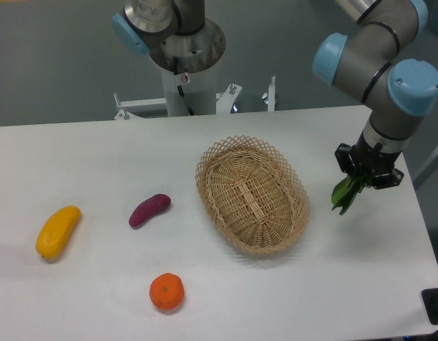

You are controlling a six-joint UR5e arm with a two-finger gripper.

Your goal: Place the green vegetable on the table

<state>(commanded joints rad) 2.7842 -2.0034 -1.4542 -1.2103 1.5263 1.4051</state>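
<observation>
Arm [379, 53]: cylindrical links in brushed grey metal, joined by rounded joint housings. Each housing carries a smooth light-blue end cap; two caps sit directly above the gripper, one on the wrist joint and one further up and to its left.

Wrist section immediately above the gripper: grey cylinder with a dark band at its lower edge.

Gripper [367, 170]: black, compact, angular body with small protruding corners.

Base column [185, 64], far left of and above the gripper: white cylindrical pedestal under a grey metal flange, a light-blue cap on the adjoining joint, a thin black cable running down the column face, small bolts visible on the flange.
</observation>
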